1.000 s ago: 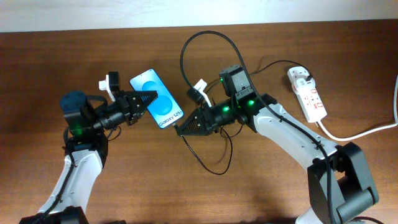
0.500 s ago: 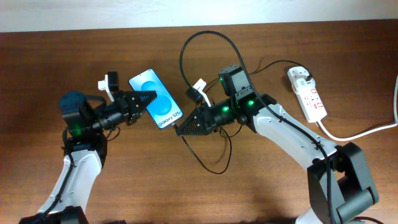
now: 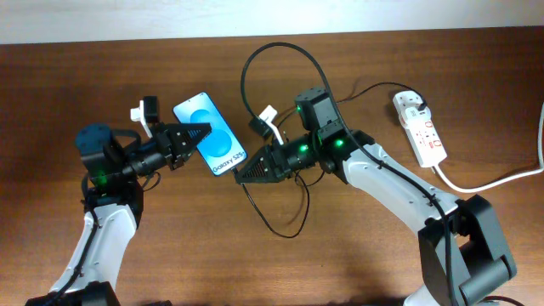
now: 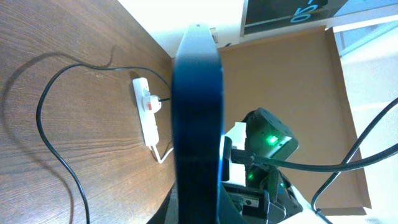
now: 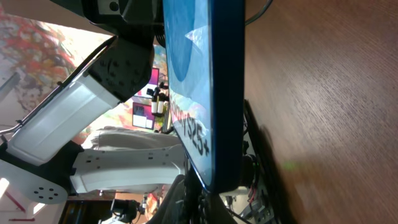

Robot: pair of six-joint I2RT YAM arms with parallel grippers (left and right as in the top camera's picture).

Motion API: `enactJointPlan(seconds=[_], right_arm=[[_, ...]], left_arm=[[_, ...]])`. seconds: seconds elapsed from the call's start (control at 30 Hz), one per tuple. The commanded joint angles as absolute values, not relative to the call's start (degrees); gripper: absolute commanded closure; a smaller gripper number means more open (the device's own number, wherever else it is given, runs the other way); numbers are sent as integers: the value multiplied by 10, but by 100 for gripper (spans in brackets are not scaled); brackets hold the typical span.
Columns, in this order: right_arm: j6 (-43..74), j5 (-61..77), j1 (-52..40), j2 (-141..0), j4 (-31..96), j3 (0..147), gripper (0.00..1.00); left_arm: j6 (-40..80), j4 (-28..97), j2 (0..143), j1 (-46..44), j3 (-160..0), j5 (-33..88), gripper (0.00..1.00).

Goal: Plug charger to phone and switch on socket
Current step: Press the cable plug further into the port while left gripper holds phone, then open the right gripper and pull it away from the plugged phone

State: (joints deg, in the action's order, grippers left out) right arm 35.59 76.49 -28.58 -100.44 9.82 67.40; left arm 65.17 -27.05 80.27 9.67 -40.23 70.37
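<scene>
**Lettering that can be read**

Dark "Galaxy S25" is seen on the slim black-edged smartphone (image 3: 211, 136), at the near right end of its light blue screen. Red marks on the long white power strip (image 3: 421, 129) cannot be read.

The phone (image 3: 211, 136) is held up in left gripper (image 3: 204, 133), with right gripper (image 3: 240, 177) at its near end; charger (image 3: 285, 44) loops behind; socket (image 3: 420, 127) far right.

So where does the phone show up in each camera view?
Overhead: the phone is left of centre, with its blue screen visible.
Left wrist: the phone is a dark edge-on bar down the middle.
Right wrist: the phone stands edge-on at centre, screen facing left.
Shared landmark: the brown wooden table, in all three; the socket only in overhead and left wrist.
</scene>
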Motion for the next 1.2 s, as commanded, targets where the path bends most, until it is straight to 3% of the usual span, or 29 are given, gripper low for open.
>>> enactJointPlan(seconds=[0.0,0.53,1.17], right_arm=[[355,712,-294,-997,92,682,96],[384,698,-269,-997,35,682,96],[395,698,-225,-995,24,724,96]], left_arm=[[647,-270,798,83,-402,782,100],[590,-270,798,27,-402,900,100],[569,-260,798,-53,-394,902,100]])
